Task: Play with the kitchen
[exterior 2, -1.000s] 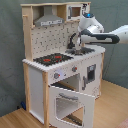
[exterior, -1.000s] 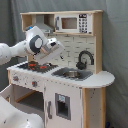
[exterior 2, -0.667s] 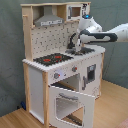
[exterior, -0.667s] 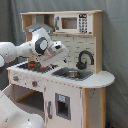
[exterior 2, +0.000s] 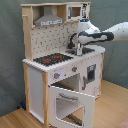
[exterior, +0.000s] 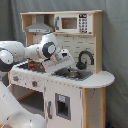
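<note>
The kitchen (exterior: 70,92) (exterior 2: 37,80) is a tall toy of pale wood and white panels, with a pegboard back and a grey hood (exterior: 39,25) (exterior 2: 49,20). Its red-ringed stovetop (exterior: 31,65) (exterior 2: 51,59) lies beside the sink (exterior: 74,74). The windowed oven door (exterior 2: 70,102) hangs open, swung out sideways at the front. My gripper (exterior: 66,56) (exterior 2: 79,48) hangs low over the sink, close to the black faucet (exterior: 84,58) (exterior 2: 74,38). I see nothing held in it.
A toy microwave (exterior: 72,23) (exterior 2: 76,11) sits on the top shelf. The white arm (exterior: 20,51) (exterior 2: 112,33) reaches across above the counter. A grey curtain (exterior: 115,45) hangs behind, and the kitchen stands on a wooden floor (exterior 2: 112,107).
The arm has moved from above the stovetop side toward the sink and come lower, ending close to the faucet. The oven door stays open.
</note>
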Action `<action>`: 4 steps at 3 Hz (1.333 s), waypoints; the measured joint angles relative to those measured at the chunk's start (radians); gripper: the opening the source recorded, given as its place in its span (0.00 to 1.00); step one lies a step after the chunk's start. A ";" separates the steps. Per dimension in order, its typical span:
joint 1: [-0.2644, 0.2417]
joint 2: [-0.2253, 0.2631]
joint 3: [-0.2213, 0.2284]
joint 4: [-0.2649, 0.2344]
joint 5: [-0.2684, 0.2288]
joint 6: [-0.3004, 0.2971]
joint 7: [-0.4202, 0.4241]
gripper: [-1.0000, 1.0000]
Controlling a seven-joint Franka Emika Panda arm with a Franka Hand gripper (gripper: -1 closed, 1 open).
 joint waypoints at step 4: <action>-0.161 0.104 0.181 0.068 0.000 -0.018 -0.106 0.00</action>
